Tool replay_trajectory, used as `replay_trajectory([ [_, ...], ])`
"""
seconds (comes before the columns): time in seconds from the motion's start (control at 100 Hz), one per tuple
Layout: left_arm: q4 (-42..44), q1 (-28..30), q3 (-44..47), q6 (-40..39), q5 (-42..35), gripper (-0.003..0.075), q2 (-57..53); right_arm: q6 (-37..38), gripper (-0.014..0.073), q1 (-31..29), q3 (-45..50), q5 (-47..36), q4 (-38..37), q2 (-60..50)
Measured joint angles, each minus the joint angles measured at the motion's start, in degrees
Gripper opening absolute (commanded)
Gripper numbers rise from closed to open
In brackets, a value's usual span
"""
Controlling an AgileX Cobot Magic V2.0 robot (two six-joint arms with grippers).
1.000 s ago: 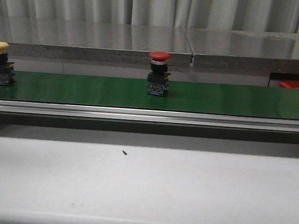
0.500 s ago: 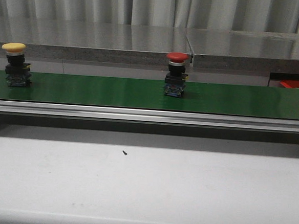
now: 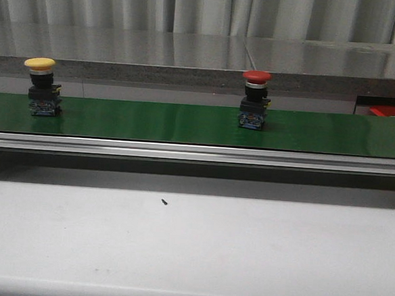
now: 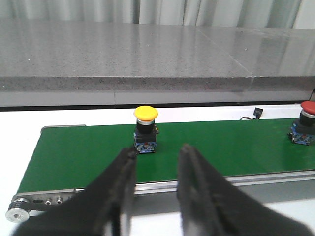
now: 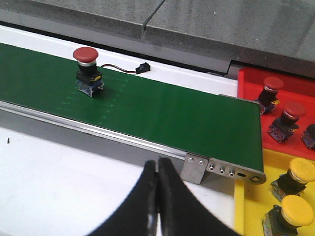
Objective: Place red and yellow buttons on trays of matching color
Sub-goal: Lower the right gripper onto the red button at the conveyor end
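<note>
A yellow button (image 3: 39, 86) (image 4: 145, 129) stands upright near the left end of the green conveyor belt (image 3: 152, 121). A red button (image 3: 254, 100) (image 5: 86, 70) stands upright on the belt right of the middle. My left gripper (image 4: 156, 156) hangs open just short of the belt's near rail, with the yellow button beyond its fingertips and apart from them. My right gripper (image 5: 158, 165) is shut and empty over the white table, before the belt's right end. The red tray (image 5: 251, 83) and the yellow tray (image 5: 246, 211) sit past that end.
The red tray holds red buttons (image 5: 283, 115) and the yellow tray holds yellow buttons (image 5: 293, 194). A grey stone ledge (image 3: 204, 57) runs behind the belt. A small sensor with a cable (image 5: 140, 68) lies behind the belt. A tiny dark speck (image 3: 164, 201) lies on the white table.
Both buttons have travelled to the right along the belt. No gripper shows in the earlier front views.
</note>
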Motion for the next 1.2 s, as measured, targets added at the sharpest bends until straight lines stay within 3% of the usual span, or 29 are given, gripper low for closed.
replay_trajectory([
  [0.37,0.0,0.0,0.0,0.0,-0.4,-0.0019,0.0,0.0,-0.0068,0.0,0.0,0.0,0.0,0.0],
  [0.79,0.0,0.0,0.0,0.0,-0.4,-0.0019,0.0,0.0,-0.0055,0.0,0.0,-5.3,1.7,0.0],
  [0.9,0.0,0.0,0.0,0.0,-0.4,-0.0019,0.0,0.0,0.0111,0.0,0.0,-4.5,1.9,0.0],
  [1.05,-0.1,0.0,0.0,0.0,-0.4,-0.0019,0.0,0.0,0.0556,0.0,0.0,-2.1,1.9,0.0],
  [1.1,-0.1,0.0,0.0,0.0,-0.4,-0.0019,0.0,0.0,0.0668,0.0,0.0,-2.2,1.9,0.0],
  [1.2,-0.1,0.0,0.0,0.1,-0.4,-0.0019,0.0,0.0,0.0641,0.0,0.0,-3.7,1.9,0.0],
])
